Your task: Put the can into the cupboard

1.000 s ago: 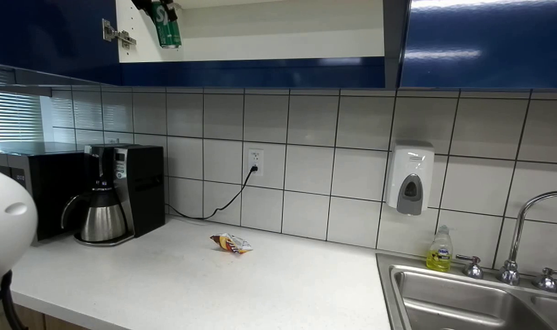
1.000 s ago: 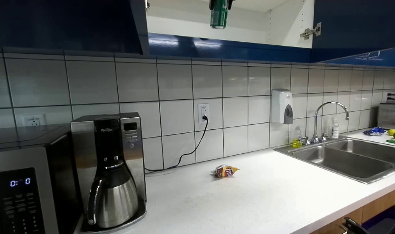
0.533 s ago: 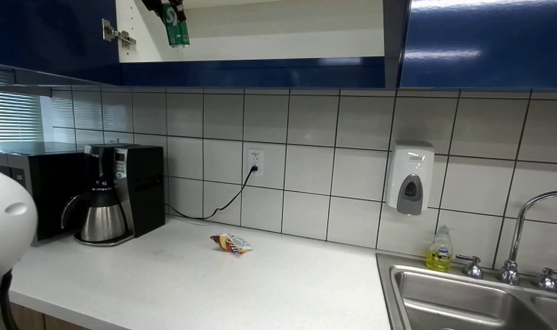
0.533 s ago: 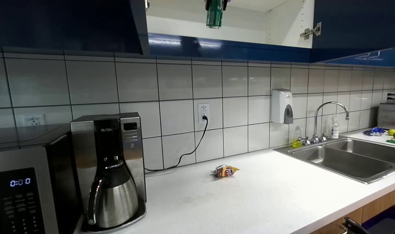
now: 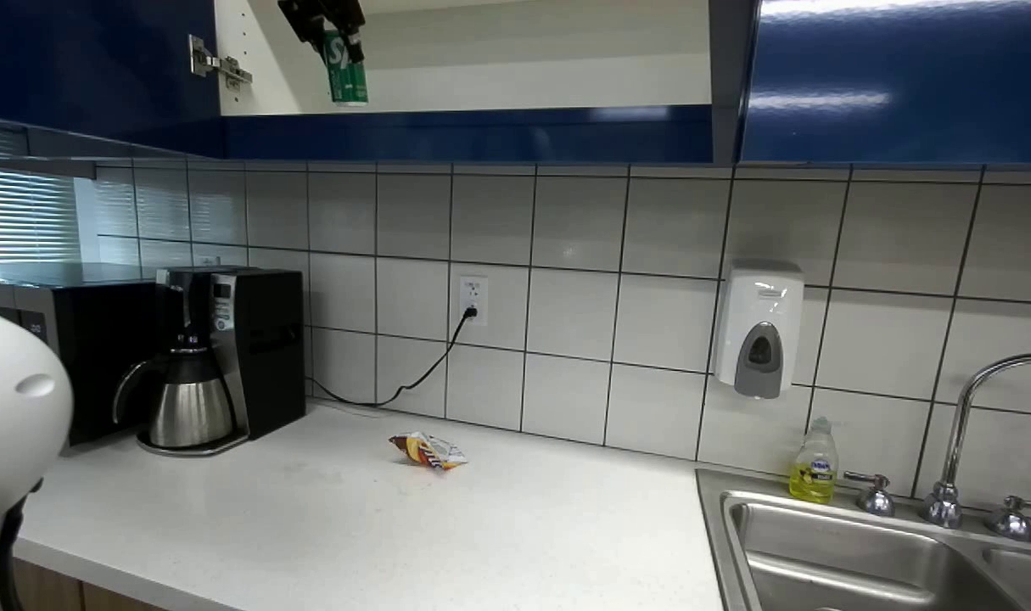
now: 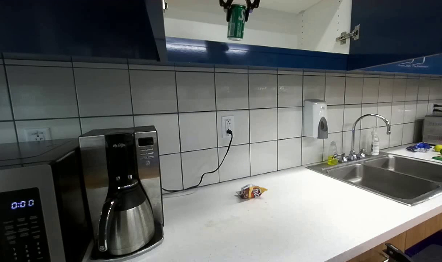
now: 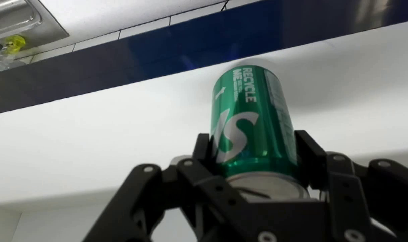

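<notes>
Tiled wall (image 6: pixel 191 91) behind, white surface (image 6: pixel 297 218) below at 5 o'clock in an exterior view, blue cupboard (image 6: pixel 279 56) above at 12 o'clock. Up there too, the can (image 7: pixel 252 124), near upright, base down, clamped from opposite sides by the jaws, appearing just above the cupboard's front edge in both exterior views. Cannot tell how far inside, nor whether touching the cupboard floor. Gripped by the upper half, probably to let the base land first; held upright, likely for standing unaided on release. At 2 o'clock, a wide-open door (image 6: pixel 399 32), presumably to give the jaws room. Coffee maker (image 6: pixel 123 189) at 8 o'clock, near the outlet (image 6: pixel 227 122), perhaps for power; wrapper (image 6: pixel 250 191) at 5 o'clock, of no apparent part in the task. Counted: one can, one wrapper, one coffee maker, one microwave (image 6: pixel 22 207) beside it, one dispenser (image 6: pixel 313 118) at 3 o'clock, one sink (image 6: pixel 318 167) between 3 and 4 o'clock, two basins (image 6: pixel 391 183) in it, two bottles (image 6: pixel 332 159) along its back. Likely next: ease inward, lower, let go, minding the front edge.
</notes>
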### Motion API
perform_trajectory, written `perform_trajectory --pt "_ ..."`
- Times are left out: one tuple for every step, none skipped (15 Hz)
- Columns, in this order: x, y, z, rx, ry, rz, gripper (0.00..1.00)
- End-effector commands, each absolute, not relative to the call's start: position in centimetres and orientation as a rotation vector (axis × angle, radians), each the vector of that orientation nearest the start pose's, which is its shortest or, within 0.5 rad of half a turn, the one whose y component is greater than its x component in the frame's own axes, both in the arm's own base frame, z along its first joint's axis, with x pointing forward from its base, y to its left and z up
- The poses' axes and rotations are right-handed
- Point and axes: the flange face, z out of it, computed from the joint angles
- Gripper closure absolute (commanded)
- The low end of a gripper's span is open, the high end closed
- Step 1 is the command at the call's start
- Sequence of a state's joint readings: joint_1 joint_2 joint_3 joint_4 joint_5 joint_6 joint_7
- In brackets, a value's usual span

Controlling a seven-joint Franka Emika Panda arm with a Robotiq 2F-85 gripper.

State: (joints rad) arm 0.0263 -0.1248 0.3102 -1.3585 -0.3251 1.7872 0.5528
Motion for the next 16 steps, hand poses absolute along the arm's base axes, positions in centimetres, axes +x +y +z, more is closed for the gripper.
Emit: perform_trajectory --pt "49.8 16.1 82.7 -3.044 0.403 -0.988 0.61" --pt "50.0 16.1 82.7 -3.046 0.414 -0.973 0.61" --pt "50.2 16.1 82.6 -3.050 0.422 -0.955 0.61" --pt "50.4 16.2 82.5 -3.051 0.428 -0.936 0.61" --pt "50.6 16.2 82.5 -3.056 0.437 -0.916 0.61" --pt "50.7 16.2 82.4 -3.062 0.445 -0.899 0.61" --pt "50.8 16.1 82.3 -3.062 0.450 -0.892 0.61" --pt "50.9 16.1 82.3 -3.063 0.458 -0.882 0.61" --pt "51.1 16.1 82.3 -3.064 0.461 -0.876 0.61" --pt "51.2 16.0 82.3 -3.065 0.463 -0.872 0.61" --pt "51.3 16.0 82.3 -3.063 0.469 -0.865 0.61" --pt "51.4 15.9 82.2 -3.066 0.470 -0.857 0.61" --pt "51.5 15.9 82.2 -3.070 0.472 -0.855 0.61" --pt "51.6 15.8 82.1 -3.070 0.476 -0.849 0.61" --pt "51.7 15.8 82.1 -3.071 0.478 -0.848 0.61" --pt "51.8 15.8 82.1 -3.073 0.479 -0.844 0.61"
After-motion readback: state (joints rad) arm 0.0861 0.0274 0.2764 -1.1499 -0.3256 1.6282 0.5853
